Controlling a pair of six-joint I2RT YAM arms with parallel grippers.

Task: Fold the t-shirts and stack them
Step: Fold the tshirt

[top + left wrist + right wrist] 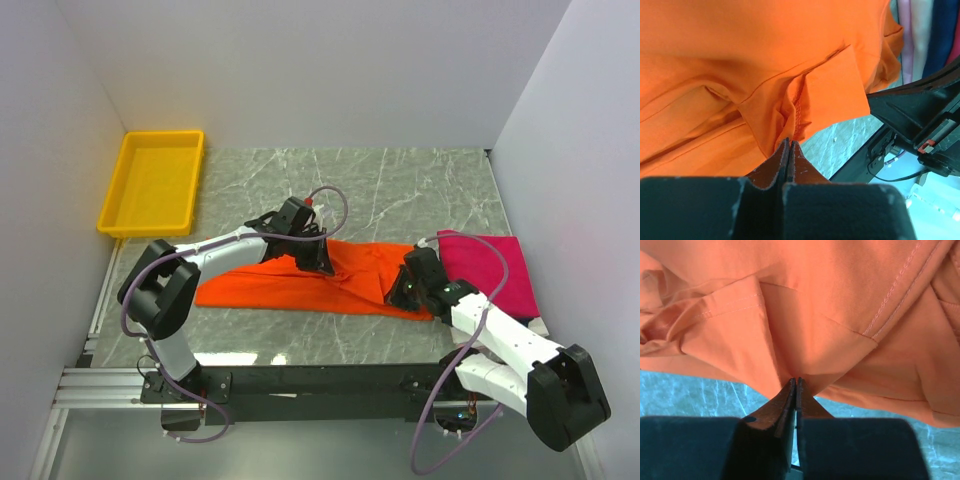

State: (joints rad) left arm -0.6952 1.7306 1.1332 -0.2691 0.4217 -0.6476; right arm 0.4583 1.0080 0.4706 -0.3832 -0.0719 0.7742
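The bright orange t-shirt (270, 285) lies in a long band across the middle of the marble table. My left gripper (320, 262) stands over its upper middle, and in the left wrist view that gripper (789, 143) is shut on a bunched fold of the orange cloth (765, 65). My right gripper (400, 292) sits at the shirt's right end; the right wrist view shows the gripper (796, 381) shut on the orange shirt's (815, 315) lower edge. A folded magenta-pink t-shirt (490, 268) lies at the right on top of a white one (540, 325).
A yellow plastic tray (118, 190) stands at the back left corner. White walls close in the table on the left, the back and the right. The left wrist view catches the edges of the pink and navy shirts (939, 35) and the right arm's black body (920, 117).
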